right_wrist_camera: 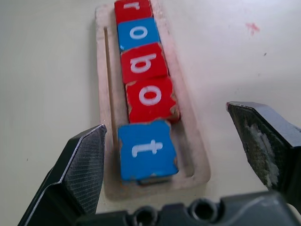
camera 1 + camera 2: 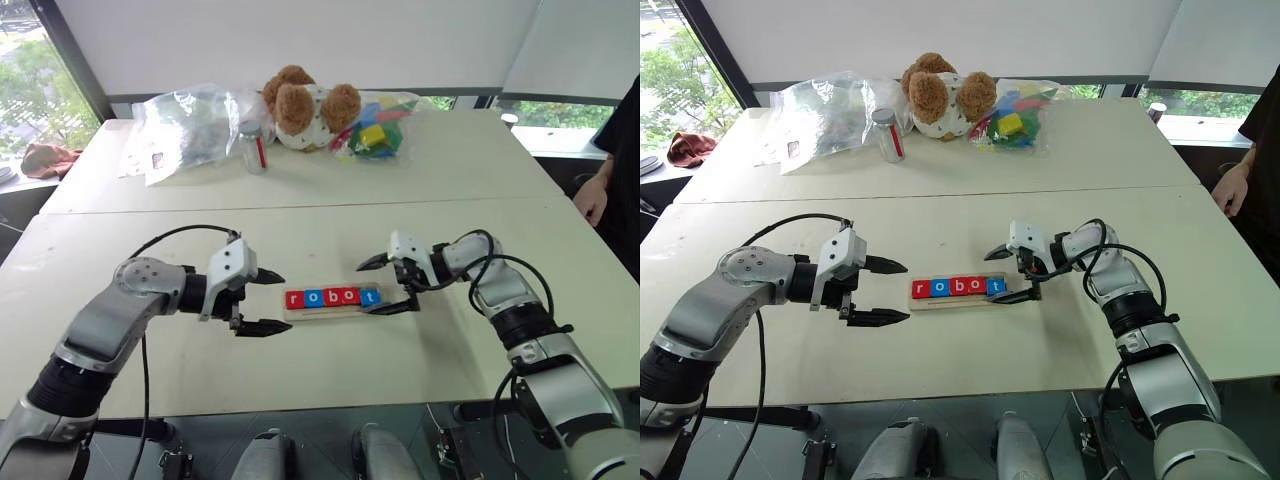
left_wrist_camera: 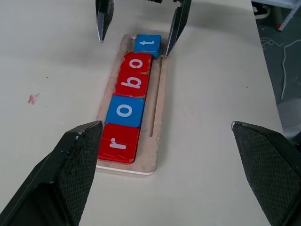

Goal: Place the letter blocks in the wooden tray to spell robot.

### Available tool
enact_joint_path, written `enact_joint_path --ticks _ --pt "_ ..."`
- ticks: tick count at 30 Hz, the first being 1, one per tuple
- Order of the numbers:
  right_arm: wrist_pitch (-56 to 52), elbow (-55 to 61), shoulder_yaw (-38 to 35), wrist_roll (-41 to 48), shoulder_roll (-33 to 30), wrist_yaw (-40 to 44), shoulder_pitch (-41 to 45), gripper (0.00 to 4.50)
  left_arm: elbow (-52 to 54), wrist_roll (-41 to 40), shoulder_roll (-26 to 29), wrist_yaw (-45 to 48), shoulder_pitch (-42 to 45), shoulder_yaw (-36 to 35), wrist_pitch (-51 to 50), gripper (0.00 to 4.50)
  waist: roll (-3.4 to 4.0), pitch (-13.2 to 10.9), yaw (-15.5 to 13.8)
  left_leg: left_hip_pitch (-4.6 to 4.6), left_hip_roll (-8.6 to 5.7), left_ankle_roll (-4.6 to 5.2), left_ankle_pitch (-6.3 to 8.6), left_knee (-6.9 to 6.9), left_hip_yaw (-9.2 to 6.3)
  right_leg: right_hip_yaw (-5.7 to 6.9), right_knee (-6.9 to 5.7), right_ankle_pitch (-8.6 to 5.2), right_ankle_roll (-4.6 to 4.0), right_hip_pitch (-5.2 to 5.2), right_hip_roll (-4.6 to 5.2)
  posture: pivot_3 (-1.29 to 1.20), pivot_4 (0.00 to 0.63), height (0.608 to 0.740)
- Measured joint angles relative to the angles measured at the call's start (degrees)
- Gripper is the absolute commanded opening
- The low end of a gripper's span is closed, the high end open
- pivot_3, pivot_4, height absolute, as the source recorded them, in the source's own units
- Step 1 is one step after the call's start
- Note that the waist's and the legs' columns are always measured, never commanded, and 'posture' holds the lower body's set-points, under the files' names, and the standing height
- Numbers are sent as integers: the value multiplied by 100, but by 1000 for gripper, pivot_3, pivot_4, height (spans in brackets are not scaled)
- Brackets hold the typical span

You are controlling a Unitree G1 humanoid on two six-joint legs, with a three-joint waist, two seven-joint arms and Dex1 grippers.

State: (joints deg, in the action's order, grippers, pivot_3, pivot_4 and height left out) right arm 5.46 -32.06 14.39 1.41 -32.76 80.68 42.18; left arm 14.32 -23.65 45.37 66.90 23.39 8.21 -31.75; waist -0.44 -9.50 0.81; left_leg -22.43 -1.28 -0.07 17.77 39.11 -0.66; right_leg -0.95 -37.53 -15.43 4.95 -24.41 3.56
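A pale table (image 2: pixel 330 370) stands before white blinds and windows showing green trees; a seam joins it to a second table behind. On it lies the wooden tray (image 2: pixel 330 311), holding the five letter blocks (image 2: pixel 333 297) in a row: red r, blue o, red b, red o, blue t, reading "robot". The t block sits slightly askew at the tray's end. The left gripper (image 2: pixel 266 301) hovers just beside the tray's r end, jaws wide and empty. The right gripper (image 2: pixel 385 284) straddles the t end, jaws wide, holding nothing. Beyond the tray sit a teddy bear (image 2: pixel 305 105), a small jar (image 2: pixel 253 147) and clear plastic bags (image 2: pixel 185 125).
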Motion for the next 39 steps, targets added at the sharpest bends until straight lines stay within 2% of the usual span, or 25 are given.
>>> enact_joint_path --ticks 16,24,29,33,36,39 --pt "439 -430 1 -238 -37 -257 268 4466 -94 63 -114 14 80 9 15 4500 0 0 6 0 1 -4 -2 -1 0 0 0 0 0 0 -1 0 150 740" --pt "197 -199 -6 -164 -39 -174 226 4466 -90 41 -97 4 -16 -24 4 4500 0 0 9 0 1 -5 -3 -1 0 0 0 0 0 -1 -1 0 150 740" --pt "-1291 1263 -619 365 -450 -559 -399 4466 -161 -157 3 -238 -711 -706 -43 4500 0 0 -11 -2 4 -1 0 -6 -4 1 0 0 0 -5 2 0 150 740" --pt "-3235 3148 -1594 1122 -731 -1321 -1401 4466 -60 -291 21 -618 -1542 -1407 -58 4500 1 1 -24 -4 4 4 4 -7 -6 1 4 0 0 -4 9 0 150 740" --pt "-4399 4319 -2438 1580 -744 -2026 -2413 4466 90 -511 -381 -1137 -2231 -2050 -167 4500 -7 6 -51 -5 5 6 6 -11 -12 3 11 0 0 1 12 0 150 740" --pt "-5084 5039 -3177 1941 -306 -2764 -3588 4466 249 -732 -832 -1572 -2850 -2437 -197 4500 -10 10 -68 -1 5 6 7 -12 -12 1 17 0 0 10 12 0 150 740"
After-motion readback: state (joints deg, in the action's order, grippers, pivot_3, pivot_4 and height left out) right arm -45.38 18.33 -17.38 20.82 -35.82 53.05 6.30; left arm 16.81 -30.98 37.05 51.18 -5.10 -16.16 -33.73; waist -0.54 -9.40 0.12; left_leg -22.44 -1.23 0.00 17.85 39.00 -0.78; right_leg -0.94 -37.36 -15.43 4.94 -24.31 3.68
